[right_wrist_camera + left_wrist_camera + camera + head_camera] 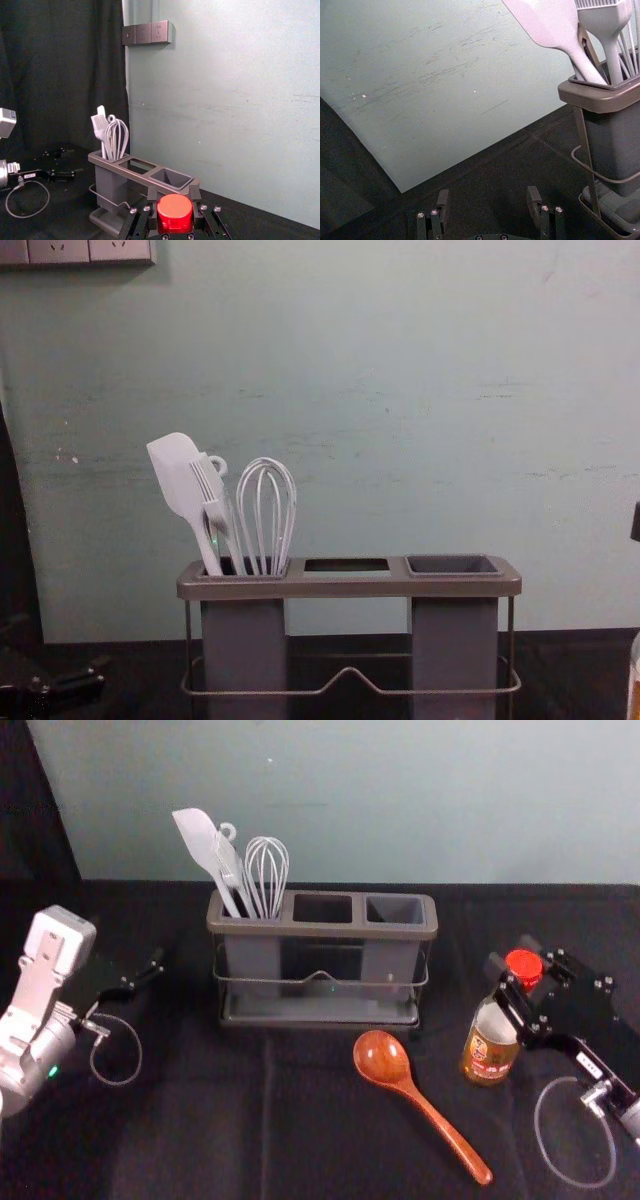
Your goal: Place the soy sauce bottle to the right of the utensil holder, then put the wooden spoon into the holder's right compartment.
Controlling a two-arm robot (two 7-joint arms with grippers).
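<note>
The soy sauce bottle [488, 1045], red-capped, is on the cloth right of the grey utensil holder [322, 930], with a gap between them. My right gripper [514, 970] is shut on its upper part, just below the cap. In the right wrist view the red cap [175, 212] sits between the fingertips of the right gripper [174, 194]. The bottle [635, 680] also shows at the chest view's right edge. The wooden spoon [382, 1058] lies in front of the holder, handle toward the front right. My left gripper [155, 963] is parked at the left; the left gripper [488, 200] stands open and empty.
A white spatula [178, 475], a brush and a whisk [266, 505] stand in the holder's left compartment. Its middle and right compartments hold nothing visible. A pale wall [400, 800] rises behind the black cloth.
</note>
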